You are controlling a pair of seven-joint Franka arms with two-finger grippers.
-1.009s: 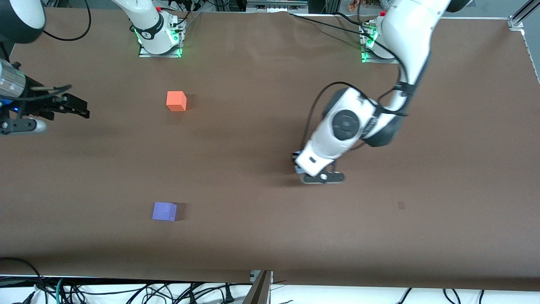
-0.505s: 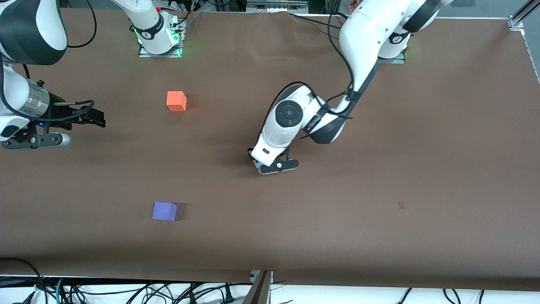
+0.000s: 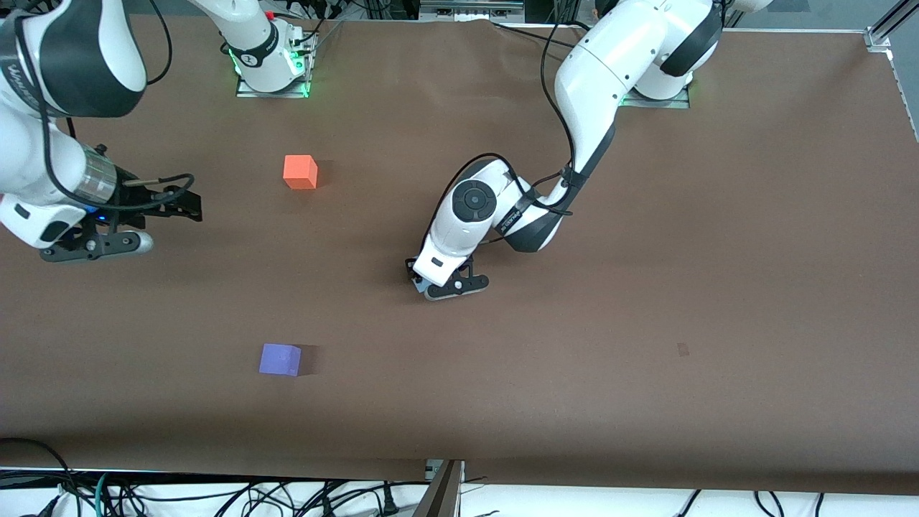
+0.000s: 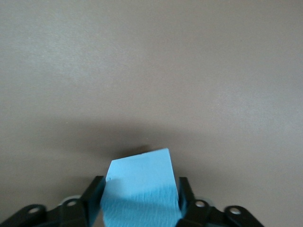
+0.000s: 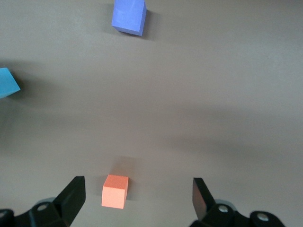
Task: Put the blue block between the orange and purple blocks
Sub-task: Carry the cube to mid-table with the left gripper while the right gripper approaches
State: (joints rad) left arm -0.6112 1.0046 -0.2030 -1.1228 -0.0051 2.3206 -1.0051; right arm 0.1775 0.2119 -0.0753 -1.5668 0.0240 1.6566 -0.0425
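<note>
My left gripper (image 3: 429,282) is opening around the light blue block (image 4: 140,187), low over the middle of the table. In the front view only a sliver of the block (image 3: 419,288) shows under the hand. The orange block (image 3: 300,172) sits toward the right arm's end, nearer the robot bases. The purple block (image 3: 280,359) sits nearer the front camera, in line with the orange one. My right gripper (image 3: 187,205) is open and empty, beside the orange block at the right arm's end. The right wrist view shows the orange block (image 5: 115,191), the purple block (image 5: 129,16) and the blue block (image 5: 7,82).
The brown table (image 3: 646,323) carries only the three blocks. A small dark mark (image 3: 683,350) lies toward the left arm's end. Cables (image 3: 287,495) hang along the table's front edge.
My left arm has carried the blue block toward the right arm's end, closer to the gap between the orange and purple blocks. My right gripper has moved in toward the orange block.
</note>
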